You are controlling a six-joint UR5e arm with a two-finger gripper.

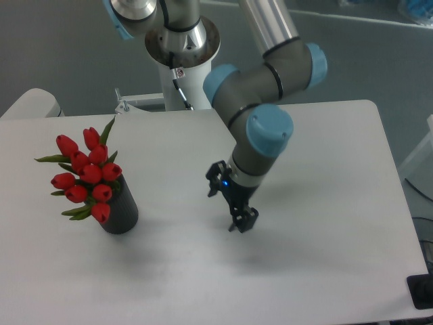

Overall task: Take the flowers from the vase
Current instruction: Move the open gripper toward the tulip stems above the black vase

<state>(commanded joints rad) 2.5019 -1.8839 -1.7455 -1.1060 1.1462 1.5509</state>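
The flowers (86, 173), a bunch of red tulip buds with green leaves, stand in the black cylindrical vase (122, 212) at the left of the white table. My gripper (242, 223) hangs over the table's middle, well to the right of the vase and clear of it. Its small dark fingers point down and sit close together with nothing between them. The flower stems are hidden inside the vase.
The white table (325, 176) has a rounded right edge and a near edge at the bottom. The arm's white base column (181, 61) rises behind the far edge. A dark object (421, 291) sits at the lower right corner.
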